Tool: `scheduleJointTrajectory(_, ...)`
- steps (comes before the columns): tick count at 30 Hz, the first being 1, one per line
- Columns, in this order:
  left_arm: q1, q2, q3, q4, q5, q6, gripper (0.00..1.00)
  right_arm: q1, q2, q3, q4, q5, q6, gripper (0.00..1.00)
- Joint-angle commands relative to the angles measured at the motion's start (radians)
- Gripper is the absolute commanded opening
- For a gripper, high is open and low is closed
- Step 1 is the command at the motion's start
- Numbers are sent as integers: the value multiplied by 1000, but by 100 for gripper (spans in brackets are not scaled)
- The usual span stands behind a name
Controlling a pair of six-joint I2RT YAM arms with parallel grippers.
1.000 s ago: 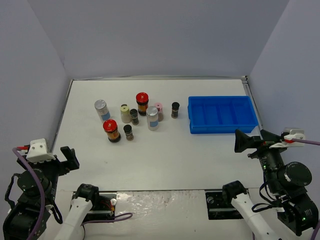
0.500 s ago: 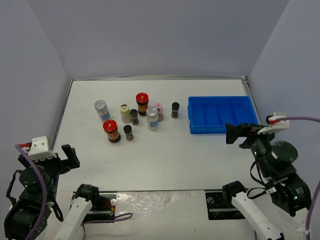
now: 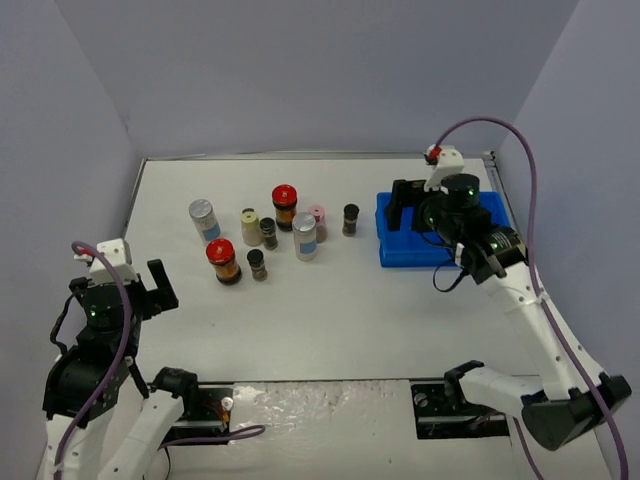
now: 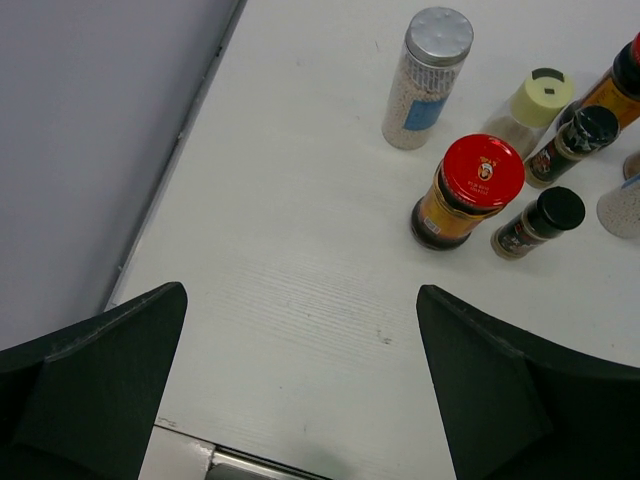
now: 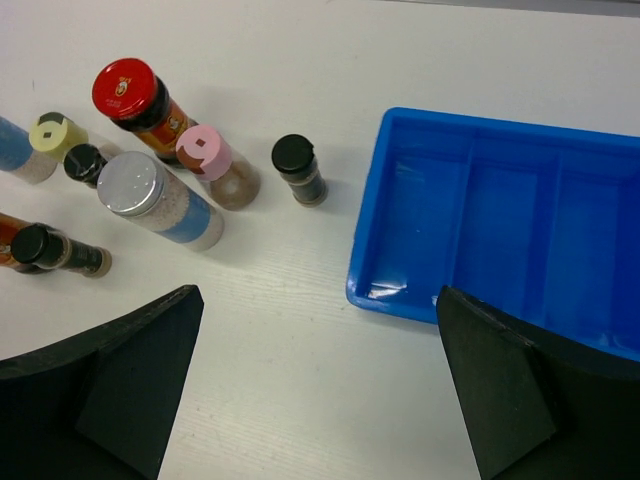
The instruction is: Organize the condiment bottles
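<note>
- White surface (image 3: 330, 310) under pale grey walls (image 3: 300, 80): nine condiment bottles (image 3: 305, 240) stand upright in a loose cluster left of centre, well apart from the blue tray (image 5: 520, 240) at the right.
- Left end effector (image 4: 302, 292) hangs released, jaws spread wide and empty, over bare surface on the near side of a red-lidded sauce jar (image 4: 468, 190). A silver-lidded shaker (image 4: 427, 78) stands beyond it.
- Right end effector (image 5: 318, 300) hovers just as wide and empty between the cluster and the tray's corner, nearest a lone black-capped bottle (image 5: 300, 168) and the pink-capped bottle (image 5: 215, 165).
- By their look, the bottles are rigid and smooth-sided, glass or clear plastic. The tiny ones are probably light and the sauce jars heavier, and all are likely to be slippery and breakable if dropped.
- Tall and narrow, they would probably tip at a nudge. Most stand close to a neighbour, so fingers need a clear lane in.
- The safest hold appears to be across the round body at mid-height, below the cap. The lone black-capped bottle offers the freest approach.
</note>
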Motion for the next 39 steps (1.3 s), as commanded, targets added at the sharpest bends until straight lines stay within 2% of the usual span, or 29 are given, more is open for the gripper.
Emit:
scheduleJointTrajectory(1, -3, 29, -74, 138, 51, -49, 97, 88, 145, 59, 197, 11, -36, 100)
scheduleJointTrajectory(7, -23, 4, -169, 209, 79, -70, 97, 248, 331, 68, 401, 46, -65, 100)
scheduleJointTrajectory(11, -51, -11, -206, 222, 52, -65, 97, 313, 469, 119, 461, 43, -97, 100)
scheduleJointTrajectory(18, -65, -4, -226, 243, 42, -61, 97, 363, 644, 187, 564, 65, -132, 100)
scheduleJointTrajectory(30, -62, 40, -219, 239, 30, -72, 97, 365, 751, 209, 606, 133, -161, 100)
scheduleJointTrajectory(39, -59, 44, -218, 234, 22, -79, 97, 366, 767, 175, 624, 60, -112, 84)
